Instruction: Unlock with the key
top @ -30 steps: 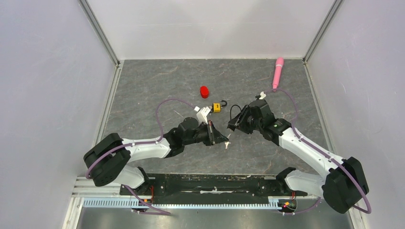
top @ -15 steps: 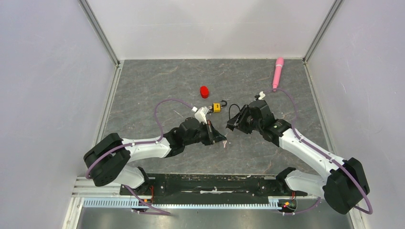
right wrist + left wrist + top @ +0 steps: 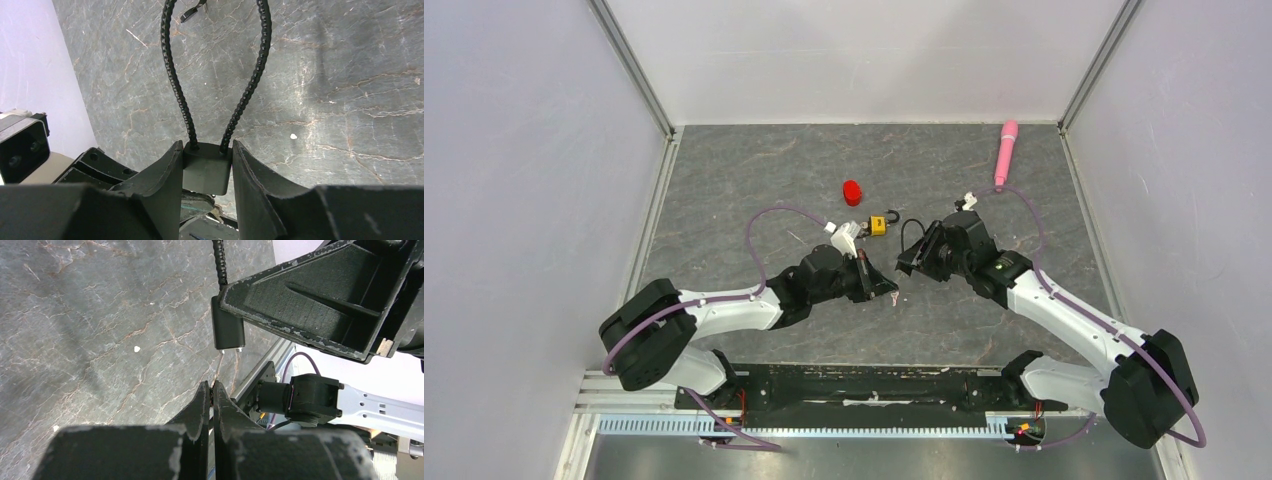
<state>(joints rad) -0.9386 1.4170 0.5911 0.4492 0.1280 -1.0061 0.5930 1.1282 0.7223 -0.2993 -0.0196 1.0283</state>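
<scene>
Key location: the key (image 3: pixel 218 371) sat in the lower middle of the left wrist view. Only a thin pale sliver showed, running from your pinched fingertips up toward the black block (image 3: pixel 227 330). You could not tell whether the tip touched the block
Left gripper: your left gripper (image 3: pixel 212 386) was pressed together on the key, the fingers nearly flat against each other
Right gripper: your right gripper (image 3: pixel 206 150) was clamped on the black block at the bottom centre of its own view, one finger on each flat side. The beaded cord (image 3: pixel 172 75) looped away toward the top of the frame
Overhead: both grippers met just right of centre on the table (image 3: pixel 754 170), and the yellow padlock (image 3: pixel 878 225) lay apart above them, in no gripper
Handling, key: you could judge it very light, stiff, thin and smooth. It looked likely to pivot or slide between the pads under any side load. The part hidden in the pads was presumably the head, which is the right place to hold it, with the blade left free
Handling, block: judged rigid and light. The cord looked floppy and would steady nothing, so the firm side grip mattered
Risk: a slight misalignment could bend the blade or skate it off the block, and no view showed you the keyhole
</scene>
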